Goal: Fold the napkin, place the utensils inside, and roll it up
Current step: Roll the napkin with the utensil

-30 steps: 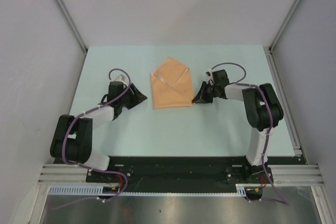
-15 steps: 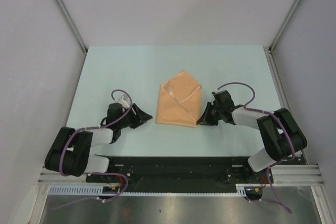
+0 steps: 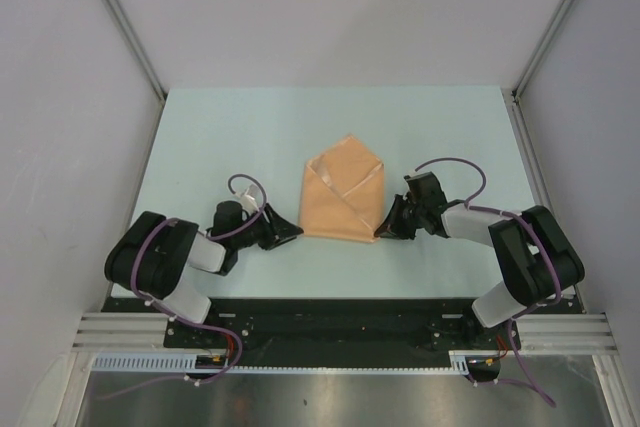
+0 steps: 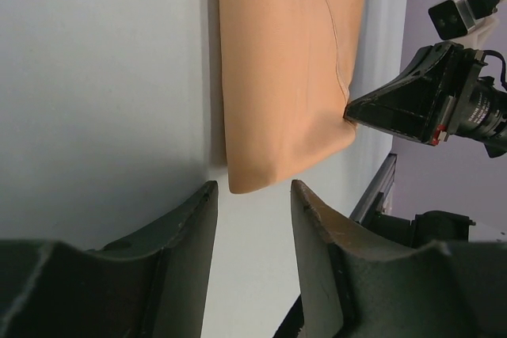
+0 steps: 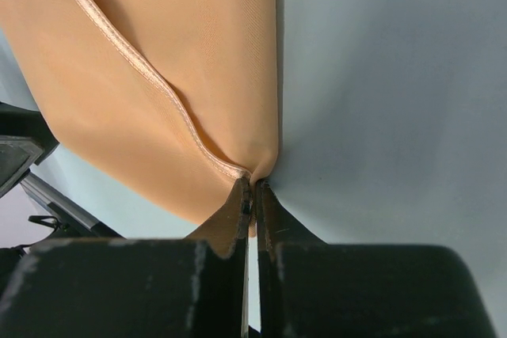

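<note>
**benchrat:** Checking the overhead view, the napkin (image 3: 343,187) lies flat in the middle of the table (image 3: 230,127). It's folded like an envelope, with its point on the far side and two flaps crossing on top. Where are the arms relative to it?

**foldy_mcfold:** One at each near corner. The right gripper (image 3: 385,228) is at the napkin's near right corner and it's clamped on the cloth. In the right wrist view both fingers (image 5: 231,223) are pressed together, with the hemmed edge and the corner tip pinched between them.

**benchrat:** And the left one?

**foldy_mcfold:** The left gripper (image 3: 287,232) sits low on the table just beside the napkin's near left corner. Its jaws are partway apart and there's nothing between them. From its own camera, the corner tip lies just ahead of the gap and isn't inside it. You can also see the right gripper touching the opposite corner across the cloth.

**benchrat:** So the cloth is flat apart from that pinch?

**foldy_mcfold:** Pretty much, it only bunches up a little right at the pinched corner.
</note>
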Motion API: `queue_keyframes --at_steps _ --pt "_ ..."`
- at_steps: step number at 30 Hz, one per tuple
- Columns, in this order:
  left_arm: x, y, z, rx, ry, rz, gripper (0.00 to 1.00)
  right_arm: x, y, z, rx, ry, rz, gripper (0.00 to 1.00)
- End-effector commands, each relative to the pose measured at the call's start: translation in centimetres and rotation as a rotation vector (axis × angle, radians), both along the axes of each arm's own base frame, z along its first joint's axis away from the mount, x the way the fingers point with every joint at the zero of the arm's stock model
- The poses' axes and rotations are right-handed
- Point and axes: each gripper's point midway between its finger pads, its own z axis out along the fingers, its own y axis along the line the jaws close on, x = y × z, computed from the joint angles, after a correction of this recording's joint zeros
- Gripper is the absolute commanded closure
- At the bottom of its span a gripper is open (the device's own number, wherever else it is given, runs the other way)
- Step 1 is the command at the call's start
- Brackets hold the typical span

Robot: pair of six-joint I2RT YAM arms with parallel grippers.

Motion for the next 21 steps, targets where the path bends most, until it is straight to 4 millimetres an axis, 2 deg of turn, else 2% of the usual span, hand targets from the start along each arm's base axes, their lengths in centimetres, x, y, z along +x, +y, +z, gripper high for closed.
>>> queue_keyframes --at_steps 1,5,14,19,21 --pt "0.6 -0.5 0.6 -0.019 -0.040 0.004 0.54 -0.2 -0.8 -1.5 -0.061 0.027 -0.014 1.00" --pt "1.2 -0.6 0.5 -0.006 -0.042 0.008 0.55 -0.3 -0.8 -1.6 -0.063 0.027 -0.006 1.00" --pt "1.3 -1.2 0.0 0.001 -0.016 0.007 0.62 -0.2 -0.8 -1.7 -0.067 0.027 -0.005 1.00" --pt "1.7 -1.3 0.0 0.011 -0.011 0.012 0.69 -0.4 -1.2 -1.4 -0.083 0.016 0.001 1.00" --pt "2.0 -1.5 0.1 0.013 -0.009 0.008 0.73 -0.5 -1.7 -1.2 -0.107 0.004 0.001 0.93"
